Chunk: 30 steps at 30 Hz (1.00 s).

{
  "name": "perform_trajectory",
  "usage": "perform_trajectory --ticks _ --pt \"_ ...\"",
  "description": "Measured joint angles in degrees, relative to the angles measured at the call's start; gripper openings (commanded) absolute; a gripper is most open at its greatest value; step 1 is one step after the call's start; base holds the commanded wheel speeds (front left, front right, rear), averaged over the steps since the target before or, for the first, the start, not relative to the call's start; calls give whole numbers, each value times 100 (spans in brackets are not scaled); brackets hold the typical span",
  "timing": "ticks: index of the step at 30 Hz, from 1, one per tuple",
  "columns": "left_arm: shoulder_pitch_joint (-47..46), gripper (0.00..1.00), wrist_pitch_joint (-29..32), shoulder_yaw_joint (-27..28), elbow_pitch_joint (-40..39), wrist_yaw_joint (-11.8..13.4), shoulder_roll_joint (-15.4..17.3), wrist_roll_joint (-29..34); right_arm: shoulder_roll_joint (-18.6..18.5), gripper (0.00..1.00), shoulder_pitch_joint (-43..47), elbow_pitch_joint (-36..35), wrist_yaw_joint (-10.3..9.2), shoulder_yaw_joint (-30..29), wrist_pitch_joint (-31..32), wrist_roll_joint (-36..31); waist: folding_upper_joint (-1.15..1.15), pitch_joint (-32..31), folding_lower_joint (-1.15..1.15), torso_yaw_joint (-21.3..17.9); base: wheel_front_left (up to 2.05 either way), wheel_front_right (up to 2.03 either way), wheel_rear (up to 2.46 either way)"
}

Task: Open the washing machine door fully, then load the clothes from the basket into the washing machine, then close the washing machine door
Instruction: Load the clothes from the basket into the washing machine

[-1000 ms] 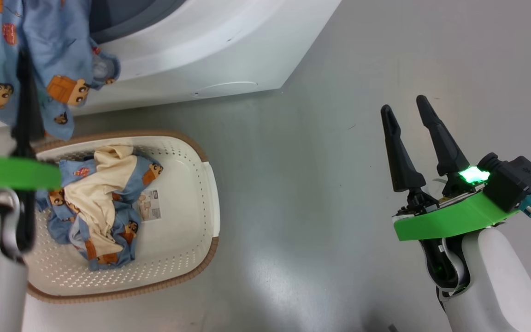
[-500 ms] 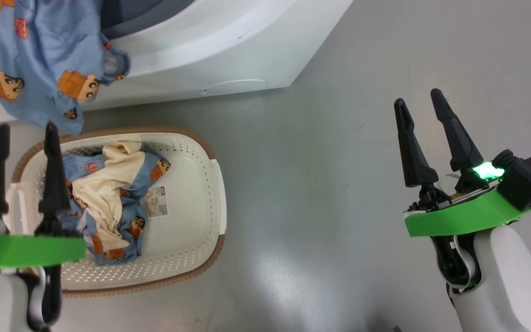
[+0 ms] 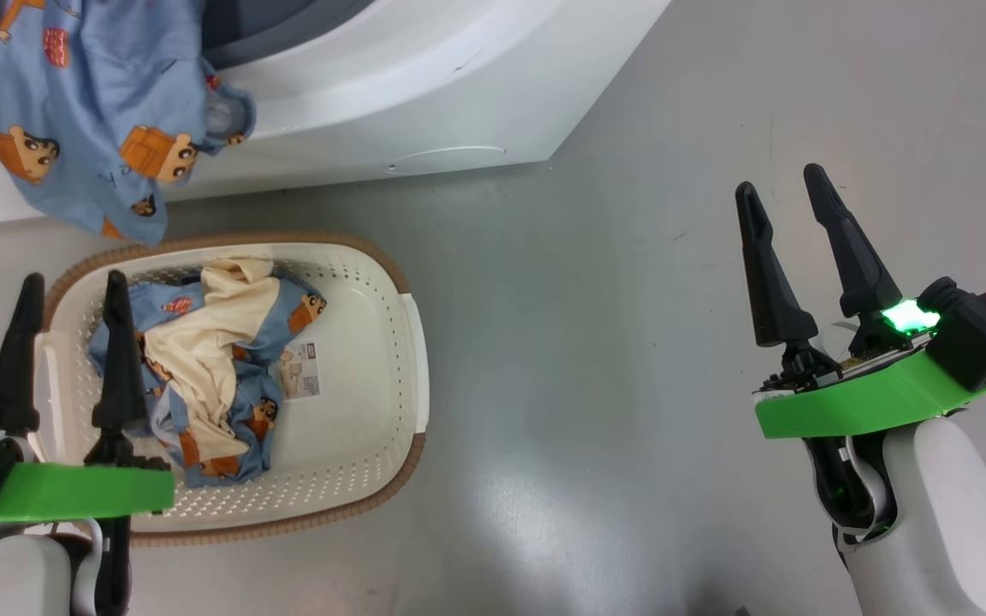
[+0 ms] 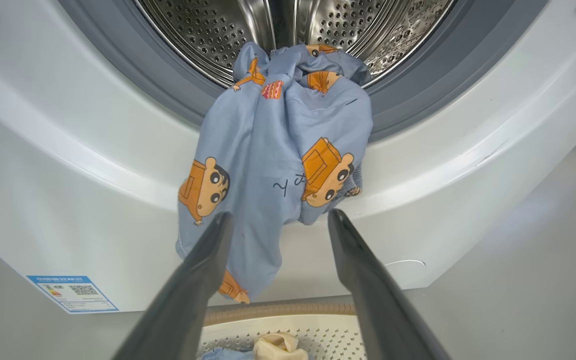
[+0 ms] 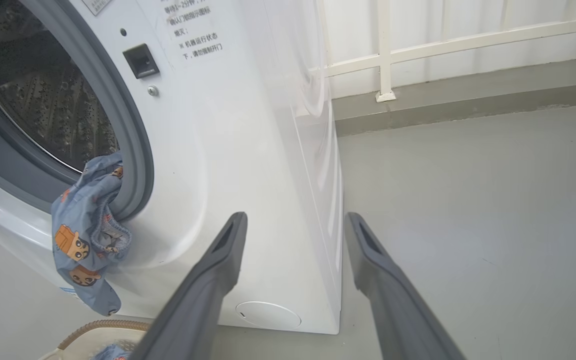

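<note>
- left gripper [image 3: 72, 282]: fingers spread wide with nothing between them; in the head view it sits over the left edge of the basket [image 3: 414, 342].
- blue label sticker [image 4: 72, 292]: low on the left of the machine's front in the left wrist view; it carries a qr code and small coloured marks, and its print is too small to read.
- hanging garment [image 4: 278, 150]: light blue with orange-brown cartoon children and a short dark scribble i cannot read. its top lies inside the steel drum [image 4: 293, 25], and the rest drapes over the grey gasket [image 4: 168, 95] and down the white front towards the basket's far rim.
- the basket stands on the grey floor [image 3: 587, 342], just in front of the washing machine [image 3: 424, 85].
- clothes [image 3: 202, 368]: a crumpled blue and cream heap in the left half of the basket, against its left wall.
- basket sticker [image 3: 300, 370]: flat on the basket's bottom near the middle, touching the heap's right edge; its print is unreadable.
- round flap [image 5: 268, 315]: at the lower right corner of the machine's front.
- chinese print [image 5: 195, 30]: several small dark lines at the upper right of the front, beside a square latch recess [image 5: 140, 60].
- right gripper [image 3: 780, 178]: released, jaws apart and empty, above bare floor well to the right of the machine and basket.
</note>
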Motion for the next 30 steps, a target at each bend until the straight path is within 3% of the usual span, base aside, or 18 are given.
perform_trajectory --ticks 10,21,30 --pt "-348 100 1 -73 617 -138 44 41 3 100 -4 24 0 0 0 0 0 34 0 -31 0 0 0" --pt "-1918 100 143 -535 2704 -238 407 -101 37 100 -25 37 0 34 0 -1 0 115 0 -218 0 0 0" --pt "-2859 100 136 -859 3862 -241 437 -253 137 100 -24 38 0 27 0 0 0 144 0 -374 0 0 0"
